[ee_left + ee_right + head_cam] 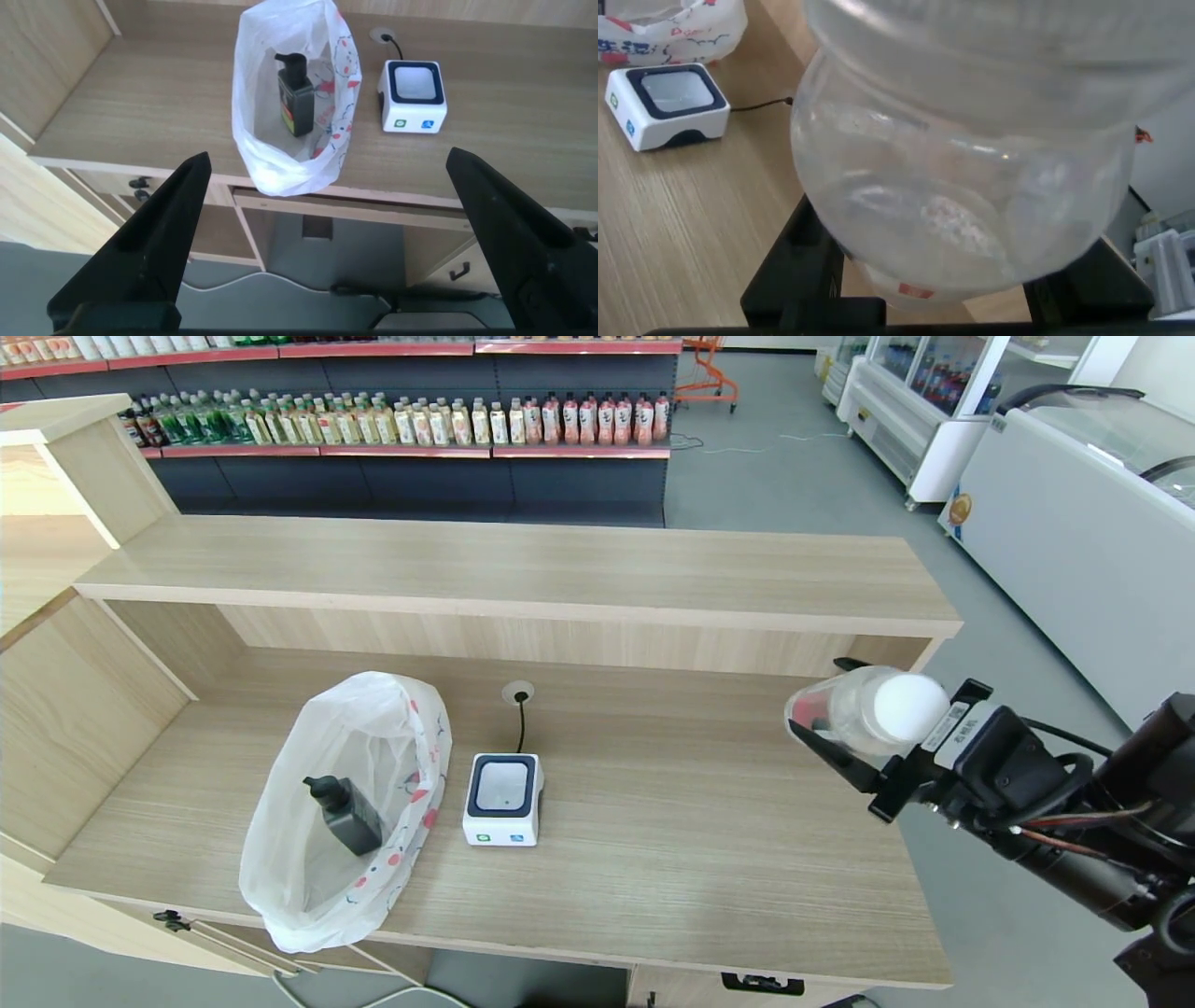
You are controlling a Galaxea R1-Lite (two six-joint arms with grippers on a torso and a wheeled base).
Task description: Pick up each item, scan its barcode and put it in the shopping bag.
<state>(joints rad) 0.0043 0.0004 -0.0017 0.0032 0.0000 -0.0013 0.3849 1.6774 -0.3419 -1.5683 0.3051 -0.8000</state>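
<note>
My right gripper (845, 733) is shut on a clear plastic bottle (854, 709) with a white cap, held in the air over the right end of the counter. The bottle's rounded shoulder (962, 177) is right in front of the right wrist camera. A white barcode scanner (503, 798) with a dark window sits mid-counter, cabled to a hole behind it. Left of it stands the open white shopping bag (350, 803), and a black pump bottle (344, 812) stands inside it. My left gripper (327, 233) hangs open out past the counter's front edge, facing the bag (290, 93) and the scanner (413, 93).
The wooden counter (672, 821) has a raised ledge (523, 569) along its back and a side wall on the left. Shelves of drink bottles (401, 420) stand beyond it. White chest freezers (1074, 495) line the aisle on the right.
</note>
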